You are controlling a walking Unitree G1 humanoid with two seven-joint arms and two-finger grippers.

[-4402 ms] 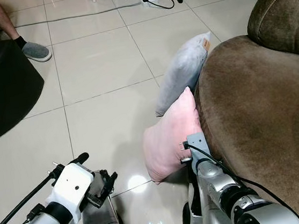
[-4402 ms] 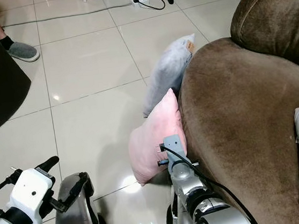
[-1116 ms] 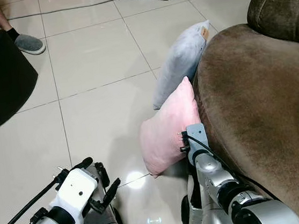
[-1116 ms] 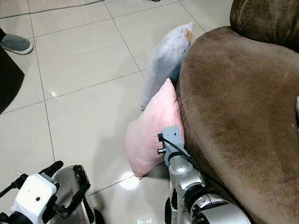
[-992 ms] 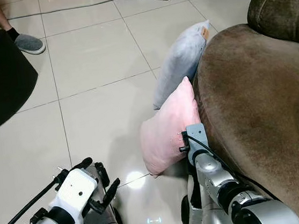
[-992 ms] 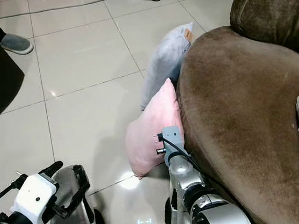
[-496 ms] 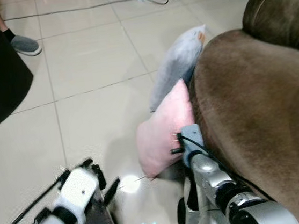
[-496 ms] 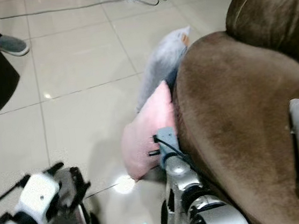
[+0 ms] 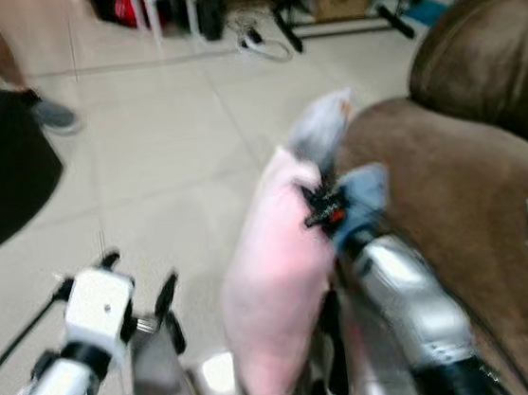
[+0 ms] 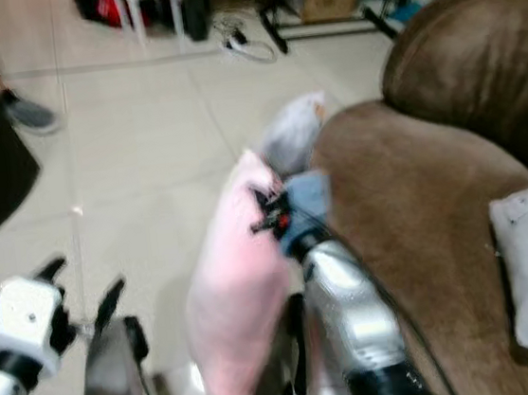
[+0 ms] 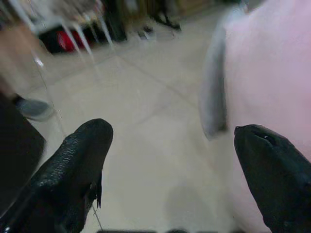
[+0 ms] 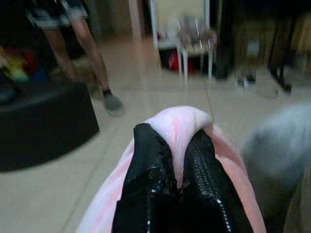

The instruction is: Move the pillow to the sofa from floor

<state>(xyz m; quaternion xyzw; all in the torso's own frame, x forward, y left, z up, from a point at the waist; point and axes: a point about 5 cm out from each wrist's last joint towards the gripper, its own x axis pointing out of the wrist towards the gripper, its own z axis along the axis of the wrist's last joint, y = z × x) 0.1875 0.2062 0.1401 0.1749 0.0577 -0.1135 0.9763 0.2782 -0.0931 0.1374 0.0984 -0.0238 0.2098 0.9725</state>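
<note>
Moved: the pink pillow (image 9: 279, 291) has come up off the tiles since a moment ago and now hangs lower centre of the frame, blurred.
Right gripper (image 12: 177, 160): clenched on the pillow's top corner, fabric bunched between the black fingers.
Left gripper (image 11: 170, 170): spread wide, empty, lower left, beside the pillow.
Sofa (image 9: 455, 195): brown, right side of the frame; grey pillow (image 9: 318, 129) leans on the side of its seat.
Doing it well: I'd lift the hanging bulk clear over the sofa's edge before letting go.

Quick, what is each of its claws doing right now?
Left gripper: open, holding nothing, beside the pink pillow.
Right gripper: fingers shut on a corner of the pink pillow.
</note>
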